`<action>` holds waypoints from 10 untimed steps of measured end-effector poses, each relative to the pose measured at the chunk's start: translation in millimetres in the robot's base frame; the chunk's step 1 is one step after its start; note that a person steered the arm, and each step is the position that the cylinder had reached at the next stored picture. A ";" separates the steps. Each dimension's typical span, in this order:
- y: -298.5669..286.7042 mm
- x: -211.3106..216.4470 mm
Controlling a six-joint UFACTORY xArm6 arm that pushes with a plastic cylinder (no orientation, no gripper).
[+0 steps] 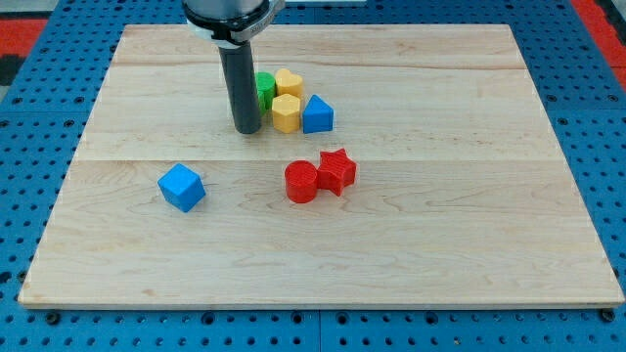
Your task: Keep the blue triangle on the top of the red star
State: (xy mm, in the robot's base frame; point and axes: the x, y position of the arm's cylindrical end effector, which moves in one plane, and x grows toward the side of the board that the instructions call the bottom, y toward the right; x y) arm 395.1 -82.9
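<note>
The blue triangle [317,115] lies above the middle of the board, touching the right side of a yellow hexagon [286,112]. The red star [337,170] lies below it and slightly to the view's right, apart from it by a small gap, and touches a red round block [302,182] on its left. My tip [247,130] rests on the board just left of the yellow hexagon, well left of the blue triangle and up-left of the red star.
A green block [264,90] and a yellow heart [289,81] sit in the cluster above the hexagon, partly behind the rod. A blue cube [182,187] lies alone at lower left. The wooden board [469,254] rests on a blue pegboard.
</note>
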 end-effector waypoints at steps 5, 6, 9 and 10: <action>58.5 -41.0; 73.6 -41.4; 125.2 11.8; 166.8 14.3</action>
State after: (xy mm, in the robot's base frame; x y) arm 409.4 83.9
